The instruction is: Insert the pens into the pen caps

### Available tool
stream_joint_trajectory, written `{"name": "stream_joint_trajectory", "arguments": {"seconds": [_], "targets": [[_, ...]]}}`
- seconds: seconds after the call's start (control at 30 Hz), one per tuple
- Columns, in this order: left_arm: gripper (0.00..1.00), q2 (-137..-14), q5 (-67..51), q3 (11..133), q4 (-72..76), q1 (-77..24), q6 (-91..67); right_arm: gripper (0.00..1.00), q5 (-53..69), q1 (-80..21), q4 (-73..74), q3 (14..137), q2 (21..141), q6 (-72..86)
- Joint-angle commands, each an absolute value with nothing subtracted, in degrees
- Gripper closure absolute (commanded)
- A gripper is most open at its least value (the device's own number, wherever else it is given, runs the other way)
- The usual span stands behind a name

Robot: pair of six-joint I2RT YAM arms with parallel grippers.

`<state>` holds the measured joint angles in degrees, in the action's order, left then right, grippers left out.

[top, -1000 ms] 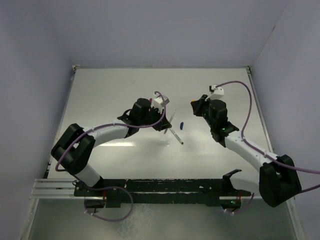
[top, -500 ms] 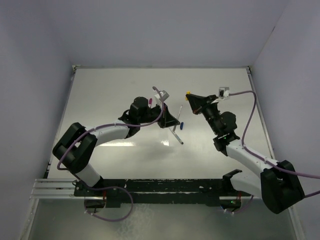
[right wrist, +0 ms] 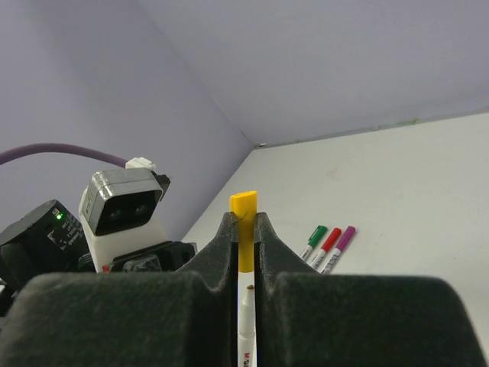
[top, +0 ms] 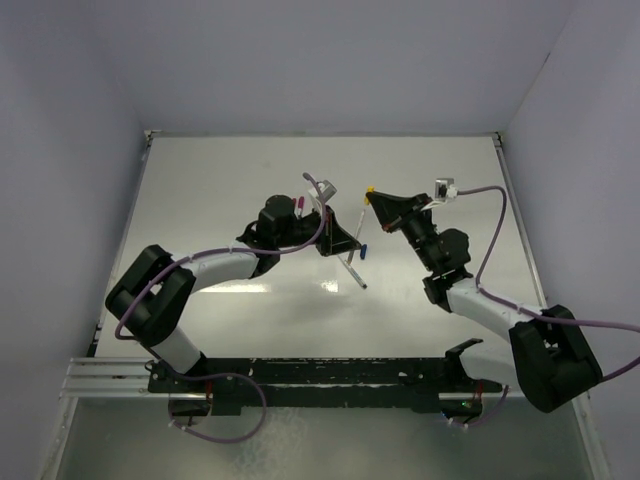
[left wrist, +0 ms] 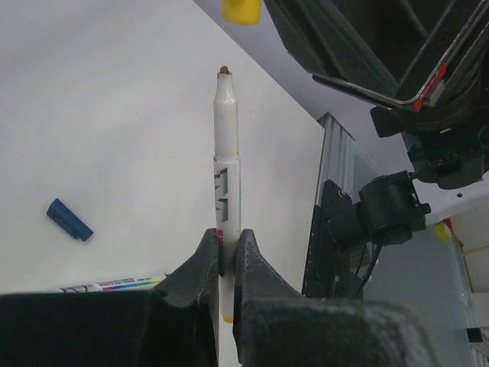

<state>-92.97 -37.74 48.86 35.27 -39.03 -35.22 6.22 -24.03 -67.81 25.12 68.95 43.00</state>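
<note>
My left gripper [left wrist: 229,237] is shut on a white pen [left wrist: 227,153] with a brown tip, held upright. It shows in the top view [top: 351,242] mid-table with the pen [top: 359,222]. My right gripper [right wrist: 244,222] is shut on the yellow cap [right wrist: 244,233], also seen from above [top: 370,187]. The pen's tip [right wrist: 245,287] sits just below the cap's open end, with a small gap. A blue cap [left wrist: 69,219] and a loose pen [left wrist: 114,284] lie on the table below.
Three capped pens with green [right wrist: 313,239], red [right wrist: 329,242] and purple [right wrist: 341,245] caps lie side by side behind the left arm. In the top view the blue cap [top: 364,251] and loose pen [top: 352,272] lie under the grippers.
Both grippers rose from the table and turned to face each other. In the last half second the right gripper brought the yellow cap closer to the pen's tip.
</note>
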Motion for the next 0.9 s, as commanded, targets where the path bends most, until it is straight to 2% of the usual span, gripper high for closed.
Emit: {"name": "stream_joint_trajectory", "arguments": {"seconds": [0.0, 0.87], "targets": [[1.00, -91.62, -38.63, 48.69, 39.81, -38.78, -36.11, 1.00, 7.87, -24.05, -73.86, 24.88, 69.08, 44.56], [1.00, -91.55, -38.50, 48.69, 41.19, -38.77, -36.73, 1.00, 9.00, -24.16, -75.00, 23.62, 70.11, 45.60]]}}
